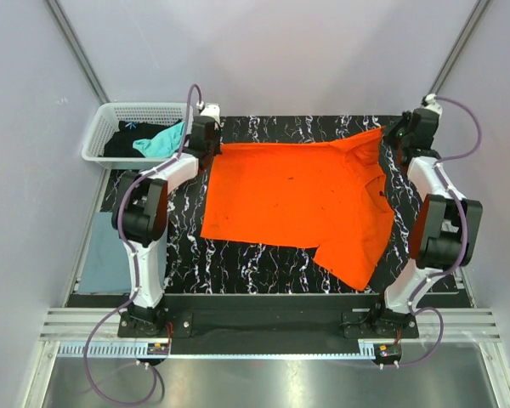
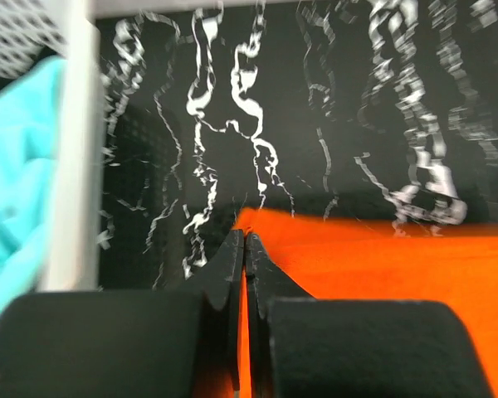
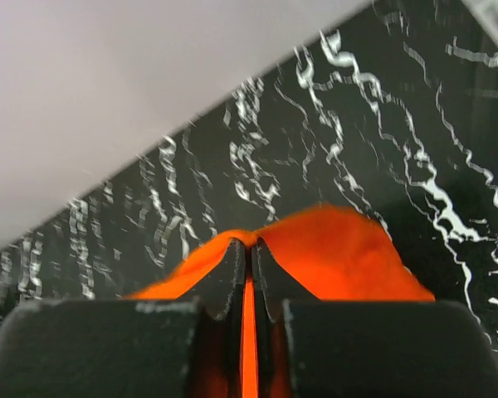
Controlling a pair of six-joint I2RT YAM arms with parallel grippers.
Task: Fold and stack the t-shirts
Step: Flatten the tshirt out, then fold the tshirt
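Observation:
A bright orange t-shirt (image 1: 302, 195) lies spread over the black marbled table (image 1: 238, 268), one sleeve hanging toward the near right. My left gripper (image 1: 214, 149) is shut on its far left corner; the wrist view shows orange cloth (image 2: 382, 265) pinched between the closed fingers (image 2: 228, 265). My right gripper (image 1: 391, 136) is shut on the far right corner, lifted slightly; orange cloth (image 3: 349, 257) rises in a peak around the closed fingers (image 3: 232, 265). A teal tee (image 1: 161, 141) and a black tee (image 1: 126, 140) lie in the basket. A grey-blue tee (image 1: 106, 255) lies left of the table.
A white lattice basket (image 1: 110, 115) stands at the far left corner, right beside my left gripper; its white rim (image 2: 70, 166) and teal cloth (image 2: 17, 182) show in the left wrist view. Grey walls close in the sides and back.

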